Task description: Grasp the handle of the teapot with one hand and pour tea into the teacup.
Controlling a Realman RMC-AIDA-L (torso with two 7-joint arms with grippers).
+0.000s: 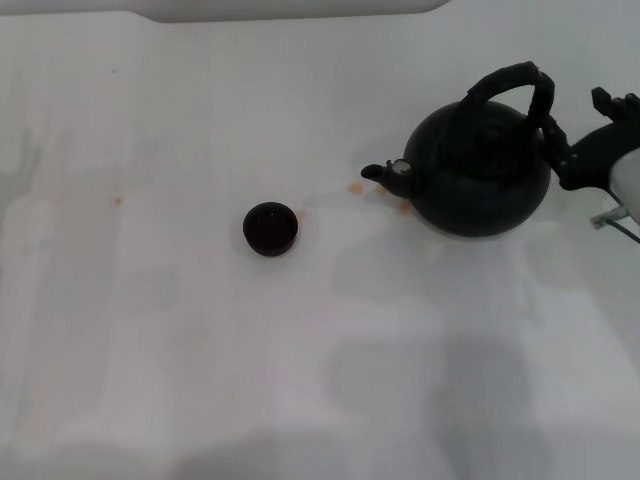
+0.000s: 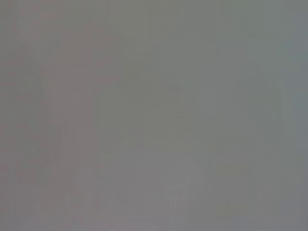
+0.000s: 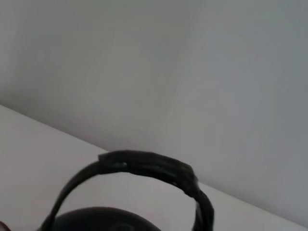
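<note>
The black teapot [image 1: 480, 175] stands upright on the white table at the right, its spout [image 1: 385, 175] pointing left toward the teacup [image 1: 270, 228]. The small black teacup sits left of the spout, apart from it. The arched handle [image 1: 515, 82] stands up over the pot; it also shows in the right wrist view [image 3: 144, 165]. My right gripper [image 1: 578, 120] is just right of the handle's right leg, open, one finger [image 1: 558, 140] close against it. Small orange-brown tea drops [image 1: 355, 187] lie under the spout. My left gripper is out of view.
The white table [image 1: 200, 350] spreads wide around the cup. More faint tea stains lie at the left [image 1: 117, 200] and by the pot's base [image 1: 404, 207]. The table's far edge [image 1: 300, 12] runs along the top. The left wrist view shows only flat grey.
</note>
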